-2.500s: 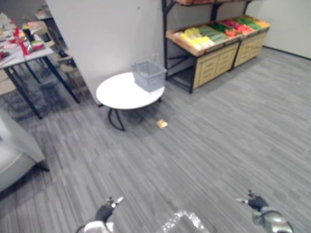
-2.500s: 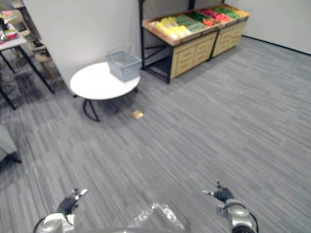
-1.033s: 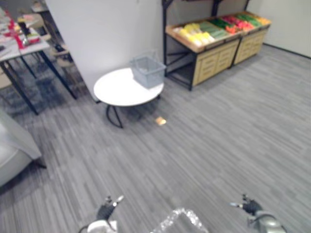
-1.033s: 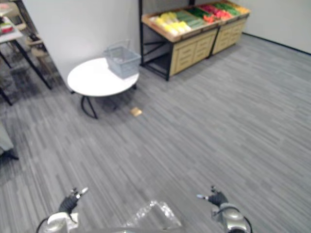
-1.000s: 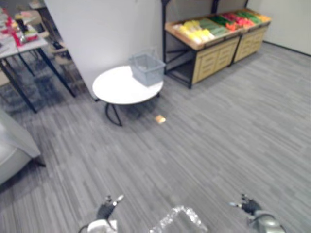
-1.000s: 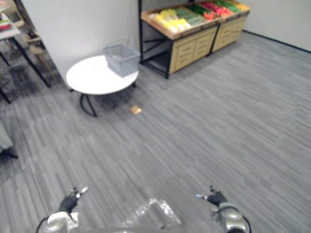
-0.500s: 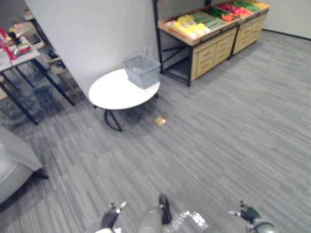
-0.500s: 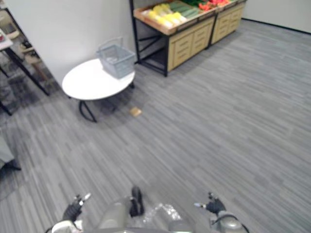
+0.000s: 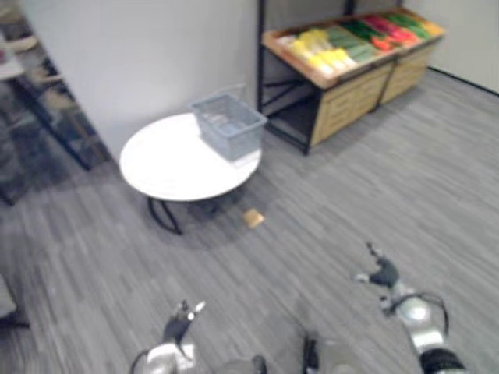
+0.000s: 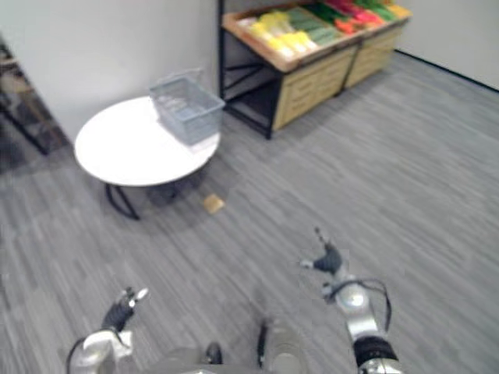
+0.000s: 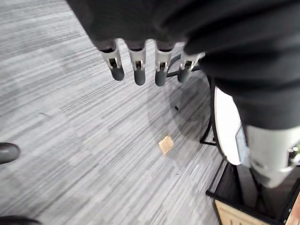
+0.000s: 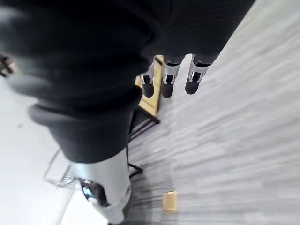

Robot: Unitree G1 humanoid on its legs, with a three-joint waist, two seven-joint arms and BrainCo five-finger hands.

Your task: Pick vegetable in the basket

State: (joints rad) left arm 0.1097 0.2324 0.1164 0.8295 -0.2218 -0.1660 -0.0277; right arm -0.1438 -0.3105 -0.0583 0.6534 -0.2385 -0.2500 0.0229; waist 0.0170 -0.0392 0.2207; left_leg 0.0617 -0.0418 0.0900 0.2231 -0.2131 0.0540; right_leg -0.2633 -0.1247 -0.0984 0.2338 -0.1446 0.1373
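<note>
Basket [image 9: 228,126] on table [image 9: 162,165], veg [image 9: 331,48] on shelf [image 9: 352,95], L hand [image 9: 179,321], R hand [image 9: 383,273] both uncurled, empty

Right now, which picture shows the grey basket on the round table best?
The left eye view: the whole grey basket sits in the open on the white round table. The right eye view shows almost the same. The right wrist view catches part of its wire rim; the left wrist, hardly anything.

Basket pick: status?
Left hand, right hand open, empty. Basket on round table, vegetables on rack beyond. Tan scrap on floor by table.
</note>
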